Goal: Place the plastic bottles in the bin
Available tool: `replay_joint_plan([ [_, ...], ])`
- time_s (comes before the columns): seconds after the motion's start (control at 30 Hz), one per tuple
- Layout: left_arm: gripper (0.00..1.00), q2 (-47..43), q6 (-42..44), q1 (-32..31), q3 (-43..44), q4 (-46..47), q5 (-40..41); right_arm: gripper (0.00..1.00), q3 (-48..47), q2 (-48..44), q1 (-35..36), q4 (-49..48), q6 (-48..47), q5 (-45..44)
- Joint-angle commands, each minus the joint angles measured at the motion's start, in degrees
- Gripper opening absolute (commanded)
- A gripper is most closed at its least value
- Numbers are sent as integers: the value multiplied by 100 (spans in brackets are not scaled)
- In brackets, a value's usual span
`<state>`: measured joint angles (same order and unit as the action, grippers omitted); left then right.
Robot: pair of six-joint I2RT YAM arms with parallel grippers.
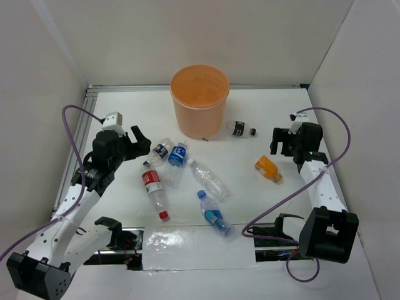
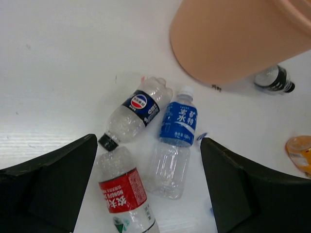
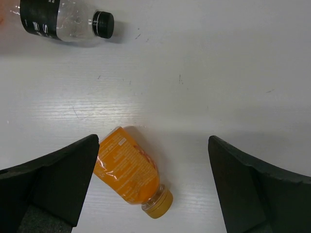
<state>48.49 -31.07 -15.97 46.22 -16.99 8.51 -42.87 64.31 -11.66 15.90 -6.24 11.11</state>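
The pale-orange bin (image 1: pixel 200 100) stands upright at the back middle, and its wall shows in the left wrist view (image 2: pixel 228 39). Several bottles lie on the table. My left gripper (image 1: pixel 139 144) is open and empty above a Pepsi-label bottle (image 2: pixel 133 114), a blue-label bottle (image 2: pixel 177 131) and a red-label bottle (image 2: pixel 124 194). My right gripper (image 1: pixel 279 142) is open and empty above the stubby orange bottle (image 3: pixel 131 170), which lies toward its left finger. A black-label bottle (image 3: pixel 63 22) lies by the bin's right side (image 1: pixel 240 129).
A clear unlabelled bottle (image 1: pixel 209 180) and a blue-capped bottle (image 1: pixel 215 217) lie in the middle front. White walls close in the left, back and right sides. A sheet of clear film (image 1: pixel 187 240) lies between the arm bases.
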Motion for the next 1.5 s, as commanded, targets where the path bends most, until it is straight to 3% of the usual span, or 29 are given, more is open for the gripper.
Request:
replay_joint_plan([
  [0.0, 100, -41, -496, -29, 19, -585, -184, 100, -125, -138, -29, -122, 36, -22],
  [0.3, 100, -41, -1909, -670, -86, -1604, 607, 100, -73, 54, -29, 238, -571, 892],
  [0.37, 95, -103, -2113, -741, -139, -1780, 765, 100, -72, 55, -29, 238, -571, 945],
  [0.4, 81, -103, -2236, -793, -139, -1781, 835, 98, -3, 55, -29, 238, -780, 1024],
  [0.43, 61, 28, -2385, -872, -139, -1894, 923, 63, 50, 55, -29, 238, -782, 1120],
  [0.47, 61, 29, -2386, -873, -139, -1895, 924, 44, 51, 55, -29, 238, -782, 1121],
  [0.5, 56, 99, -2534, -960, -139, -1974, 1037, 38, 121, 55, -29, 177, -782, 1182],
  [0.53, 58, 256, -2631, -1022, -87, -2053, 1117, 39, 121, 55, -29, 177, -782, 1287],
  [0.57, 64, 344, -2728, -1153, -86, -2054, 1265, 58, 121, 107, -29, 177, -782, 1288],
  [0.6, 73, 432, -2868, -1215, -86, -2141, 1267, 72, 121, 108, -29, 177, -782, 1349],
  [0.63, 91, 529, -2939, -1277, -86, -2141, 1345, 81, 121, 169, -29, 177, -782, 1350],
  [0.67, 97, 643, -3010, -1347, -86, -2211, 1346, 85, 69, 169, -29, 177, -782, 1350],
  [0.87, 100, 1943, -3204, -1805, -218, -2064, 1636, 90, 16, 275, -29, 229, -835, 1402],
  [1.03, 94, 2725, -3151, -1857, -271, -1615, 1698, 90, 16, 275, -29, 282, -835, 1402],
  [1.2, 76, 3123, -3212, -1857, -473, -1307, 1566, 90, -37, 275, -29, 282, -835, 1455],
  [1.33, 46, 2974, -3125, -1910, -587, -1306, 1566, 91, -142, 388, -29, 282, -835, 1455],
  [1.37, 30, 2738, -3064, -1910, -587, -1437, 1635, 91, -142, 389, -29, 282, -835, 1507],
  [1.47, 10, 2176, -2853, -2296, -9, -2157, 1872, 91, -195, 442, -29, 360, -1010, 1569],
])
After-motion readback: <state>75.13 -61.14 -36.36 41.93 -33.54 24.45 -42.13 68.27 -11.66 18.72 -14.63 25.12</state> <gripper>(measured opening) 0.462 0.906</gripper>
